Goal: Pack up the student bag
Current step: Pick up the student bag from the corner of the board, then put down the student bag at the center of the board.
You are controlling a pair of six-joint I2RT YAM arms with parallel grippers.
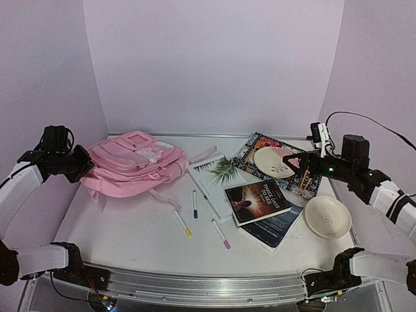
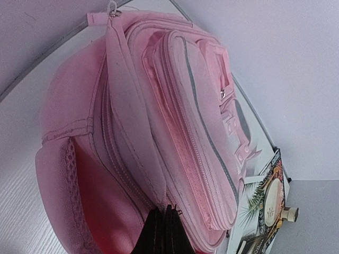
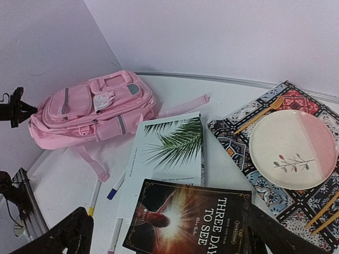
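Nothing is looking packed yet: the student bag [image 1: 133, 162] is lying, seemingly zipped, at the table's left rear, with books [image 1: 257, 201] and pens [image 1: 195, 205] sitting outside it. Your left gripper [image 2: 167, 233] is closed on its edge, holding it, and your right gripper [image 1: 298, 172] is hovering wide open above the books.

We're looking into a robot lab's test cell here: plain lilac walls [image 1: 214, 65] are boxing in a white tabletop [image 1: 130, 227]. The left arm [image 1: 19, 188] and right arm [image 1: 390, 195] are sitting bolted by an aluminium rail [image 1: 195, 286] along its near edge, and a black cable [image 1: 374, 121] is looping behind.
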